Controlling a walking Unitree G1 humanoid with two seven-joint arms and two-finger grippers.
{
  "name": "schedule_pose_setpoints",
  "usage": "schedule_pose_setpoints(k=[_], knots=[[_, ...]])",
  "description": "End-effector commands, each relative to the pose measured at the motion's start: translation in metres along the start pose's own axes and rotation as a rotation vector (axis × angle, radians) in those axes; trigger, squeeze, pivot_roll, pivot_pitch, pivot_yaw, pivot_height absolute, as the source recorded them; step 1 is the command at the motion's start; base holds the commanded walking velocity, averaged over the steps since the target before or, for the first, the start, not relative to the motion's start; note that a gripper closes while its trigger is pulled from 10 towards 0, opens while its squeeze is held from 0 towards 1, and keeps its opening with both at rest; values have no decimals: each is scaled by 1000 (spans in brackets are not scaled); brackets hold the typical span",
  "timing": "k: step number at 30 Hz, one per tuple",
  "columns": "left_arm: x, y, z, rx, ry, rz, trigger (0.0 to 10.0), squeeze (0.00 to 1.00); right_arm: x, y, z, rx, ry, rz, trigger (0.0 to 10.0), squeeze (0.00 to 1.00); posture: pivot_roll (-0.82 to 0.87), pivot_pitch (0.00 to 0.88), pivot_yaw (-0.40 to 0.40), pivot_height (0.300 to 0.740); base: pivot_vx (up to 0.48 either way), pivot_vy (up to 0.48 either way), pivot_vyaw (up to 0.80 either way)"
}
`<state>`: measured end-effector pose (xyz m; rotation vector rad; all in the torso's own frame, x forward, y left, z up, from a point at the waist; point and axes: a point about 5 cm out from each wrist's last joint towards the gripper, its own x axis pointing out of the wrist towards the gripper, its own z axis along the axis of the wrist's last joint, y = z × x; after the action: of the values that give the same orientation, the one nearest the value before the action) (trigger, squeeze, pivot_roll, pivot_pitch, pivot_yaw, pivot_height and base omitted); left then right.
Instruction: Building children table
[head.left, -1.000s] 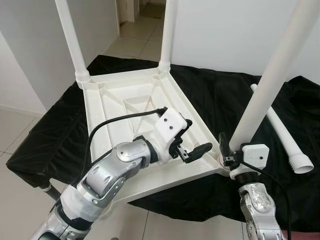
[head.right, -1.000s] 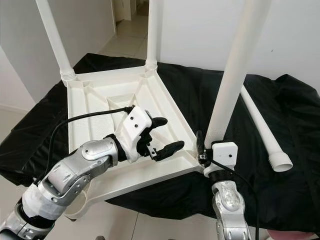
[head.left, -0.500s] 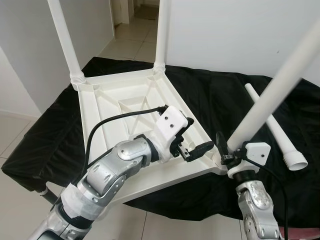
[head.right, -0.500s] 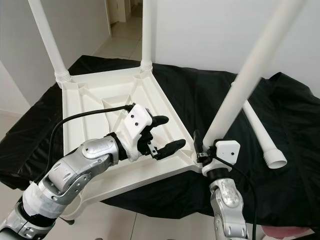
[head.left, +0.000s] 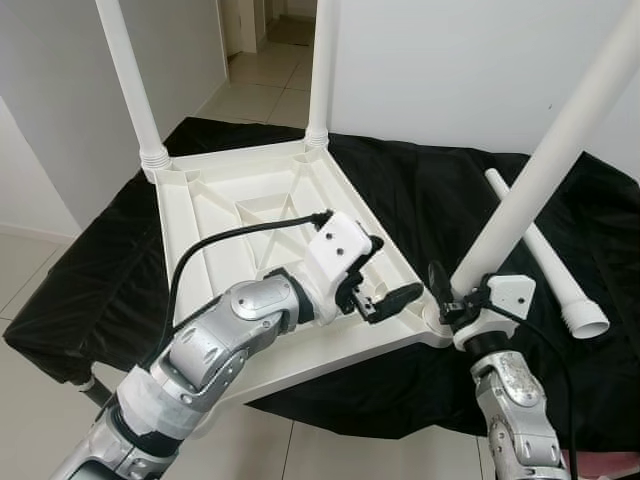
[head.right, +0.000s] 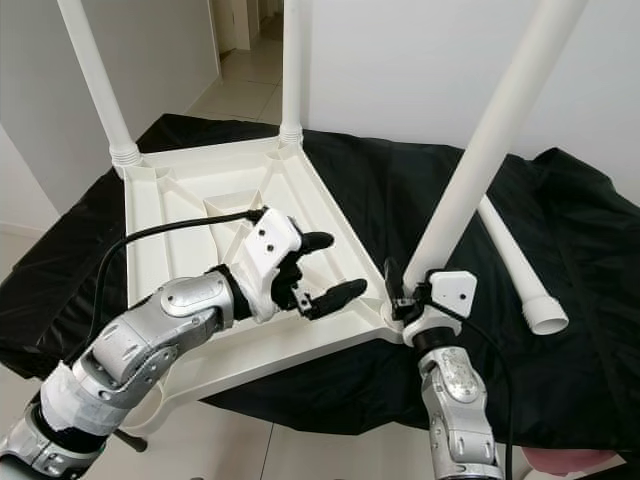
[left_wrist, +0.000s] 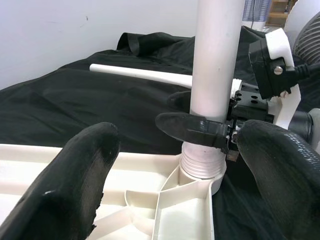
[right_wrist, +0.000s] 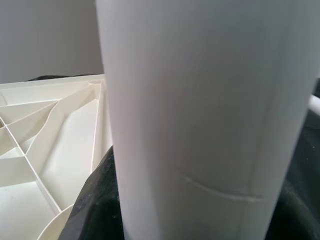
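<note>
Tilted a half-second ago, now straighter: long white plastic leg (head.left: 540, 185) pinched by right gripper (head.left: 450, 300) at upturned white plastic tabletop's (head.left: 215, 205) corner socket. Left gripper (head.left: 385, 285) spread nearby. Next: screwing home.

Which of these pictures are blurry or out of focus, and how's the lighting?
Eye views: even daylight, sharp, no glare; the tabletop reads clearly against the black cloth. Left wrist view: the near black fingers are soft, the leg beyond is crisp. Right wrist view: that leg sits very close, pale and slightly blurred.
</note>
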<state>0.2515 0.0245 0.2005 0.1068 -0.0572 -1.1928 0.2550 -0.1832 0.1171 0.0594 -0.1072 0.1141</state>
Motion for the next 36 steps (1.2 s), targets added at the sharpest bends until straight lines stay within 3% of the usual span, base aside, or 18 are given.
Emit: schedule_pose_setpoints(k=[1,9,13,16,23,34,35,36], knots=[[1,-7,6,22,-8,-152,10000,0,-9,4,-36,54,207,4,10000,0,-79,5,-12,740,0,0,0],[1,-8,6,21,-7,-153,10000,0,-3,5,-28,76,210,-47,10000,0,-81,8,-12,740,0,0,0],[1,-9,6,21,-7,-154,10000,0,-2,8,-21,39,158,-90,10000,0,-80,10,-17,740,0,0,0],[1,-9,7,18,-9,-151,10000,0,-6,10,-15,18,86,-295,10000,0,-76,14,-22,740,0,0,0],[1,-10,7,18,-10,-149,10000,0,-4,8,-9,14,69,-511,10000,0,-77,14,-22,740,0,0,0],[2,-9,7,19,-12,-145,10000,0,-2,-3,-6,-3,68,-613,10000,0,-77,8,-29,740,0,0,0],[2,-9,7,20,-13,-144,10000,0,0,1,-2,33,16,-538,10000,286,-73,4,-35,740,0,0,0],[2,-9,7,20,-13,-144,10000,0,0,1,-2,33,16,-538,10000,286,-73,4,-35,740,0,0,0]])
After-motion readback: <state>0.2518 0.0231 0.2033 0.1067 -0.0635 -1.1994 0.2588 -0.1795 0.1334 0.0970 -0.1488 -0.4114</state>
